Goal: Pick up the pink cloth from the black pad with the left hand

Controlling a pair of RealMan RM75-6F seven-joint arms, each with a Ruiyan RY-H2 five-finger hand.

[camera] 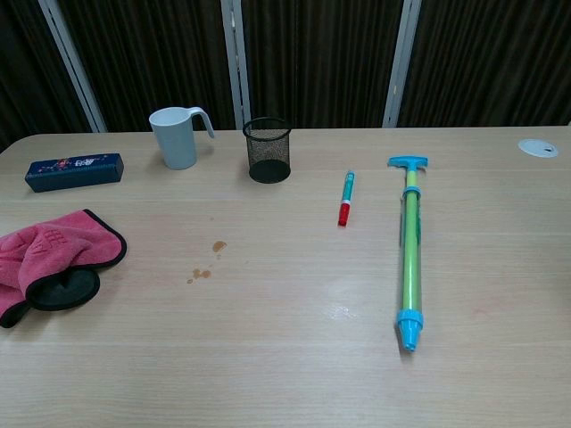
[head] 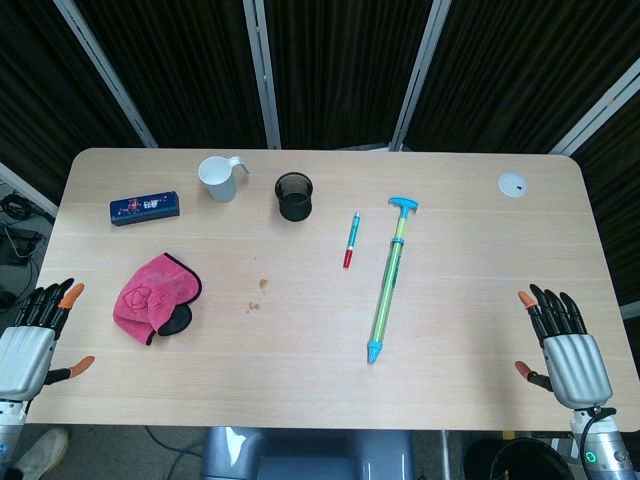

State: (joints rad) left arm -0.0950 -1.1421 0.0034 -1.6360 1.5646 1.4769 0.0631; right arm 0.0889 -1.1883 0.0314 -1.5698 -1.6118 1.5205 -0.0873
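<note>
- Our left hand (head: 30,345), fingers spread and empty, sits left of the pink cloth (head: 148,293).
- Grabbing deep could drag the black pad (head: 176,321) along.

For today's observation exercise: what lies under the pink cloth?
A black pad peeks out beneath the pink cloth at its near edge. The rest of the pad is covered, so its full shape is hidden.

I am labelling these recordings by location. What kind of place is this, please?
Probably a robot test cell or lab, not a home: a bare wooden table enclosed by dark curtains, with unrelated objects laid out, such as a pink cloth and a toy water pump.
</note>
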